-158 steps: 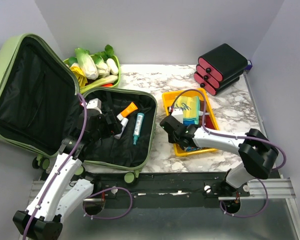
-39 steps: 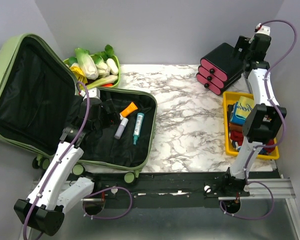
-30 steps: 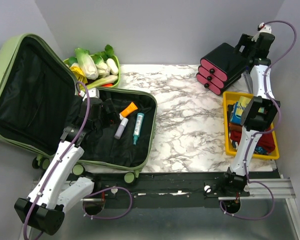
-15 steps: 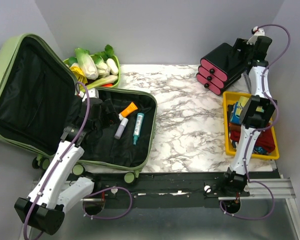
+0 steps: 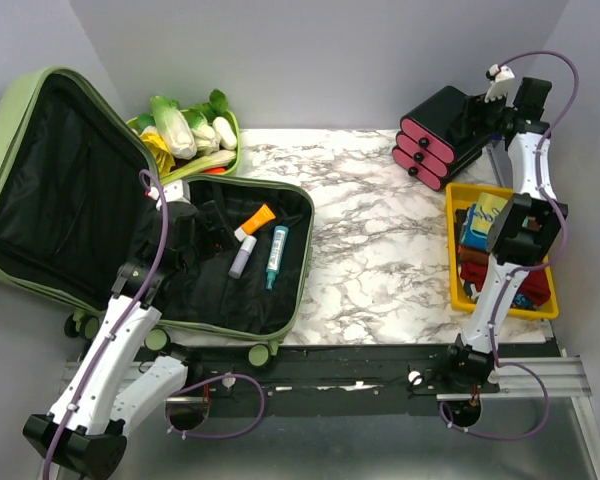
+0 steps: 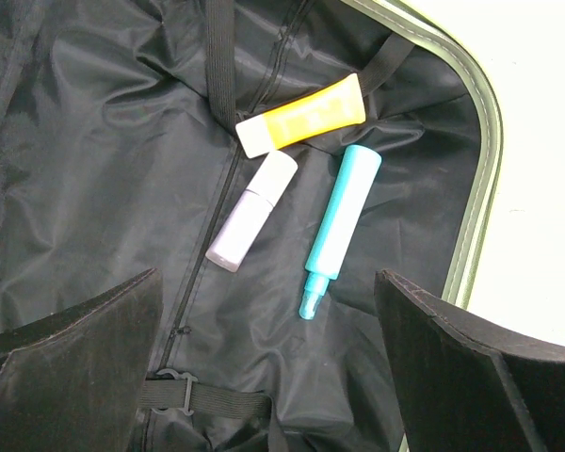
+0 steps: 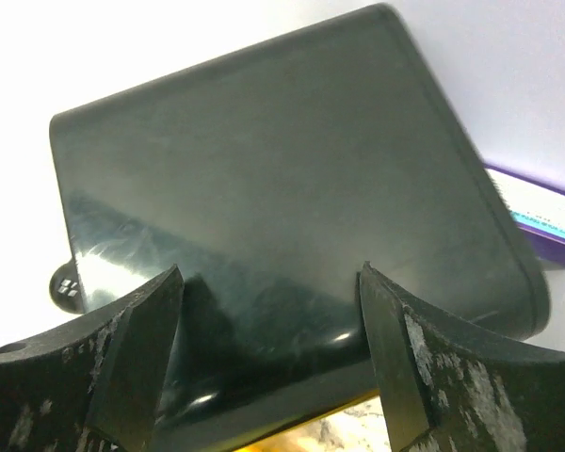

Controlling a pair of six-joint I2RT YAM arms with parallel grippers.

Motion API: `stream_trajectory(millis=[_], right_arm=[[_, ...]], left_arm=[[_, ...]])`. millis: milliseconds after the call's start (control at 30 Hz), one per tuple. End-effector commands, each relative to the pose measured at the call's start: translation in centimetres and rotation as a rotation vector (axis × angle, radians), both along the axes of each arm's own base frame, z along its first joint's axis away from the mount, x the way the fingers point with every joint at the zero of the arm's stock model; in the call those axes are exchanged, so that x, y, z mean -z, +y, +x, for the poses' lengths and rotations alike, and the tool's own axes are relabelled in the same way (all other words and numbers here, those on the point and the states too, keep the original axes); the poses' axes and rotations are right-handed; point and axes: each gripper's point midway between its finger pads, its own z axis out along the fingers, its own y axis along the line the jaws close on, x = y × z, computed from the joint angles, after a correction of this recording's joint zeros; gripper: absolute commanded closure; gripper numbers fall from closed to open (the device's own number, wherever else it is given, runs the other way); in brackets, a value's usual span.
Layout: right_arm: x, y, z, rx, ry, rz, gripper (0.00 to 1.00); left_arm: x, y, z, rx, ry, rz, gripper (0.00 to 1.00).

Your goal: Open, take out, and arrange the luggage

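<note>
On the left of the table the luggage [image 5: 60, 180] lies open with its lid leaned back, so the opening is done. An orange tube [image 6: 301, 115], a lilac bottle [image 6: 251, 223] and a teal pen [image 6: 342, 221] lie on its black lining, under my left gripper [image 6: 266, 282], which is spread wide and empty. At the far right my right gripper [image 7: 268, 273] has its jaws apart over the black box [image 7: 264, 160], gripping nothing I can see, and with the yellow tray [image 5: 451, 250] already holding things, I judge those three pieces are what is left to take out and arrange.
</note>
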Motion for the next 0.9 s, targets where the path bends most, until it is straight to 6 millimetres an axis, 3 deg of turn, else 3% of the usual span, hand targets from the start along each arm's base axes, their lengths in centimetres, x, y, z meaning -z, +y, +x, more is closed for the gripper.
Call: stream_trajectory(millis=[0, 33, 133, 200, 233, 267, 367, 467, 500, 600, 633, 700, 733, 867], right_arm=[[3.6, 3.7, -4.8, -0.128, 0.183, 0.053, 0.17], [3.1, 3.1, -4.6, -0.092, 0.167, 0.030, 0.16], [4.0, 2.5, -5.1, -0.036, 0.220, 0.003, 0.16], [4.8, 3.4, -5.7, -0.039, 0.253, -0.046, 0.16], [6.6, 3.6, -6.5, -0.031, 0.298, -0.071, 0.16], [6.6, 4.9, -7.0, -0.057, 0.298, -0.096, 0.16], [7.7, 6.3, -7.9, -0.091, 0.303, -0.139, 0.17], [6.5, 6.4, -7.6, -0.045, 0.267, -0.185, 0.19], [5.1, 6.3, -7.4, -0.022, 0.229, -0.205, 0.20], [3.8, 5.6, -6.9, 0.131, 0.201, -0.245, 0.20], [1.3, 5.3, -6.2, 0.189, 0.119, -0.255, 0.20], [0.6, 5.2, -6.4, 0.300, 0.084, -0.307, 0.18], [-1.8, 5.1, -6.0, 0.361, 0.003, -0.314, 0.18], [-5.3, 7.2, -6.7, 0.543, -0.093, -0.250, 0.15]], left_arm=[[0.2, 0.4, -0.6, -0.001, 0.004, 0.013, 0.01], [0.3, 0.5, -0.7, 0.002, 0.008, 0.021, 0.01], [0.2, 0.7, -1.0, 0.002, 0.006, 0.024, 0.01], [0.2, 0.6, -1.2, 0.008, 0.001, 0.020, 0.01], [0.2, 0.7, -1.3, 0.007, 0.000, 0.024, 0.01], [0.2, 0.8, -1.4, 0.005, -0.002, 0.027, 0.01], [0.1, 1.0, -1.6, 0.006, -0.004, 0.033, 0.01], [-0.1, 0.9, -1.7, 0.012, -0.010, 0.032, 0.01], [0.0, 0.9, -1.6, 0.013, -0.010, 0.034, 0.01], [0.2, 0.8, -1.6, 0.025, -0.004, 0.033, 0.01], [0.2, 0.7, -1.6, 0.026, -0.005, 0.034, 0.01], [0.2, 0.7, -1.5, 0.028, -0.008, 0.035, 0.01], [0.2, 0.7, -1.4, 0.029, -0.008, 0.036, 0.01], [0.1, 0.6, -1.4, 0.038, -0.016, 0.039, 0.01]])
